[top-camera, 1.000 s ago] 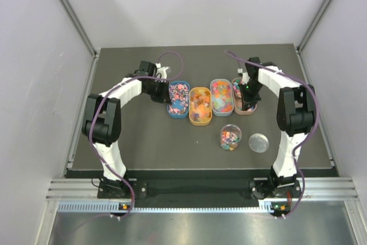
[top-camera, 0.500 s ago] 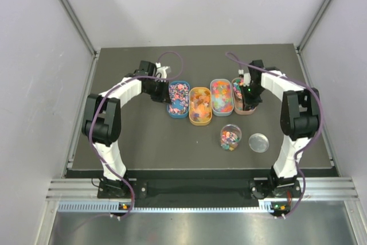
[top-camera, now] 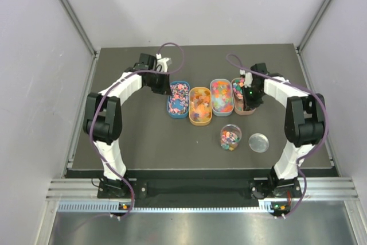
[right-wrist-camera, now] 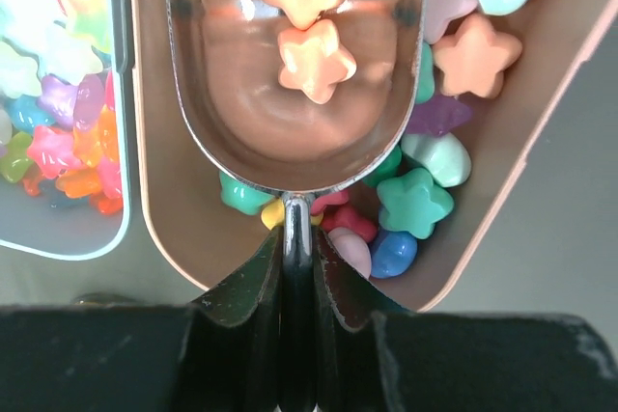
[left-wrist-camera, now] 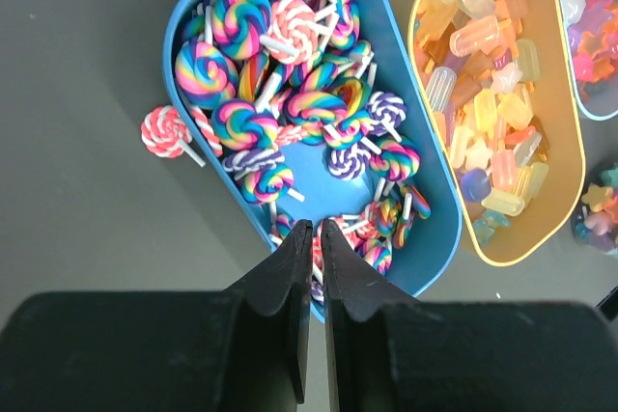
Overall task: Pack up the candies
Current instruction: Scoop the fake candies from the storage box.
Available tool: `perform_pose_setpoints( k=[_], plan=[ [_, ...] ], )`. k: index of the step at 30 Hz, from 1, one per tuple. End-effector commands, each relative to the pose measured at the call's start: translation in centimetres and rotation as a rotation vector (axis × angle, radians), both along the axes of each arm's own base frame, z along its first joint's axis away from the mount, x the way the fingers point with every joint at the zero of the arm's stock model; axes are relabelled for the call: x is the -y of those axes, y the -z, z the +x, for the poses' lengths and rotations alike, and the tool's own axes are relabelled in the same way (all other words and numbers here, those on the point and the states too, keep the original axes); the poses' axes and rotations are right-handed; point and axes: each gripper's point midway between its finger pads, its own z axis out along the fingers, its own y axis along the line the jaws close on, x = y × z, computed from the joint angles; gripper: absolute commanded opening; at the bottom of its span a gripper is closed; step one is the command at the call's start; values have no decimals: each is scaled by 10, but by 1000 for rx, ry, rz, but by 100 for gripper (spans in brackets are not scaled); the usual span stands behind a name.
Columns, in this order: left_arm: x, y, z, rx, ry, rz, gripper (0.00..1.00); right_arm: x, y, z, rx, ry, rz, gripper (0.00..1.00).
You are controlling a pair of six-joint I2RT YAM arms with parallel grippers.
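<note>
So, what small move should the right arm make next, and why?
Probably lift the silver metal scoop level out of the peach oval tray: the right end effector grips its handle, orange star candies lie in its bowl, and the open clear round jar waits nearby.

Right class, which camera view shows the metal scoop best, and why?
The right wrist view: the scoop fills the frame, its handle clamped in the right gripper, a star candy in its bowl. In the top view the gripper hides it; the left wrist view misses it.

4 oval trays, metal scoop in 1, jar beside lid
</note>
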Motion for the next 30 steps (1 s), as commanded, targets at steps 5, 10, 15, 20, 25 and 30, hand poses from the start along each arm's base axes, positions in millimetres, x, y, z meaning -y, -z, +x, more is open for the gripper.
perform_pose_setpoints(
  k=[5,10,15,20,25,30],
  plan=[
    [4,-12,14,38,14,4,13,10,-22,34,233,23,-2,0],
    [2,-13,18,63,30,18,14,10,-25,38,287,30,10,0],
    [2,-13,19,67,31,18,14,12,-19,32,333,32,9,0],
    [2,-11,19,71,38,29,14,12,-20,29,391,39,9,0],
    [1,-11,19,73,36,30,13,12,-30,34,459,34,8,0],
    [1,-12,21,82,37,36,14,13,-45,37,508,28,5,0]
  ],
)
